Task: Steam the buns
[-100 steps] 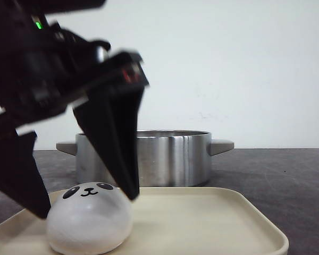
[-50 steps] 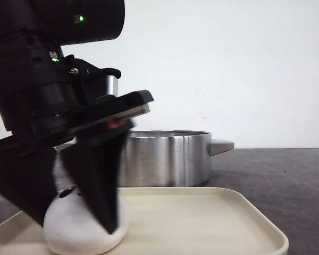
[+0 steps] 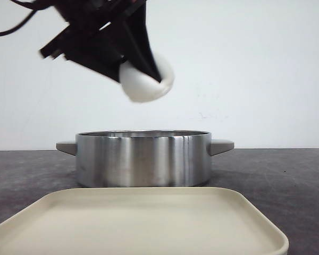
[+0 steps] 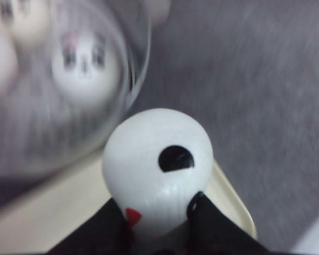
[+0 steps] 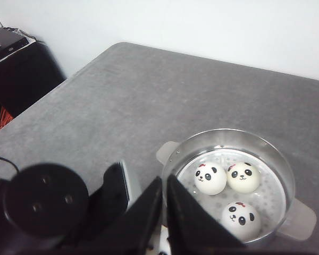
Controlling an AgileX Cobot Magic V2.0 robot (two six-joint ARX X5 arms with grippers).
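held bun [image 3: 149, 79]: white panda bun, off the tray and lifted high, hanging above the pot's middle in the front view; half a second back it sat on the tray's near-left corner between the claw fingers.
left claw [image 3: 132, 68]: clamped on the held bun, fingers pressing both of its sides; left wrist view shows the dark fingertips [image 4: 202, 204] against its lower part, one black eye patch facing the camera. image is motion-blurred, so the arm reads as mid-travel.
tray [image 3: 212, 223]: cream, rounded corners, nearest the camera; no bun on it in the front view.
pot [image 3: 143, 158]: steel steamer pot with two side handles, just behind the tray on the dark desk [image 3: 287, 175].
buns in pot [image 5: 227, 178]: three panda buns on the perforated insert, seen from the right wrist view, two side by side and one apart; bare insert beside them.
right claw: only two dark fingers show at the edge of its own wrist view, lying close alongside each other with nothing between them; i cannot tell for sure how it stands.
change: pickup is done; the bun went from tray to air.
meaning for task: judged to be the fourth and last bun; what is left is carrying it over the free part of the insert, lowering and letting go.
risk: soft, squashed body in the grip; may cling to a finger on release.
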